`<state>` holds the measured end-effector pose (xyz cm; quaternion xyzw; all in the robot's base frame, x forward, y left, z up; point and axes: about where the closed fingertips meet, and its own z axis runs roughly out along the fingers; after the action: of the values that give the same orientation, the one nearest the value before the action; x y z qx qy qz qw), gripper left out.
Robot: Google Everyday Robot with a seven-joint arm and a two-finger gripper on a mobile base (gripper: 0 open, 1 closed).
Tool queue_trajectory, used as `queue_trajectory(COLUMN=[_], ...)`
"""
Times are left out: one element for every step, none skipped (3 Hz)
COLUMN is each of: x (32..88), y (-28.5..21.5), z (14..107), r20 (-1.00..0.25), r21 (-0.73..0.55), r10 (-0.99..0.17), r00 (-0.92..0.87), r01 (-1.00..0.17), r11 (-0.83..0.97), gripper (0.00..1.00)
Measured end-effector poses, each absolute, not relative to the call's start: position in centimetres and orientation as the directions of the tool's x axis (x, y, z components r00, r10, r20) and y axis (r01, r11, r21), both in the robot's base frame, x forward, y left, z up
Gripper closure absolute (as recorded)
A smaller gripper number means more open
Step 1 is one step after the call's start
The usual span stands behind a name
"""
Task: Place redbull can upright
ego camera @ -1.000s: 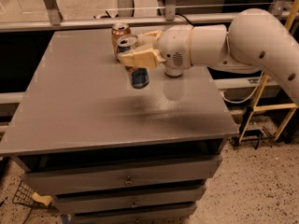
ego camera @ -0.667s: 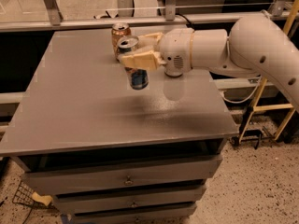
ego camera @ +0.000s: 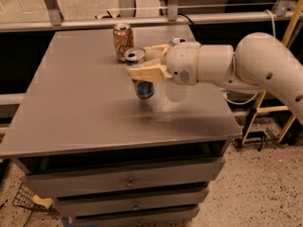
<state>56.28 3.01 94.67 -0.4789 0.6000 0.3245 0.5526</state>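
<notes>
The redbull can (ego camera: 143,87), slim, blue and silver with a silver top, is held nearly upright at or just above the middle of the grey table (ego camera: 80,112). My gripper (ego camera: 144,66) reaches in from the right on a white arm. Its cream fingers (ego camera: 147,73) are closed around the can's upper half. The can's base is at or just above the table top; I cannot tell if it touches.
An orange-copper can (ego camera: 123,42) stands upright at the back of the table. A silver-white can top (ego camera: 178,40) shows just behind my gripper's wrist. Drawers run below the table front. A yellow frame stands at the right.
The gripper with the can has moved down a little, holding the can nearly upright.
</notes>
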Motion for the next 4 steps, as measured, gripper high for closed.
queue_trajectory(x=[56.2,56.0,55.8,55.7], y=[1.4,0.4,-0.2,-0.3], z=[93.1,92.5,92.1,91.5], r20=[-0.987,-0.996,-0.998,-0.999], r21=[-0.099,-0.068,-0.057,-0.032], r10=[-0.154,-0.08,-0.038,-0.02], r00=[0.043,0.039,0.045,0.026], r01=[-0.92,-0.912,-0.909,-0.917], r11=[0.379,0.405,0.413,0.397], gripper=[1.0,1.0,1.0,0.8])
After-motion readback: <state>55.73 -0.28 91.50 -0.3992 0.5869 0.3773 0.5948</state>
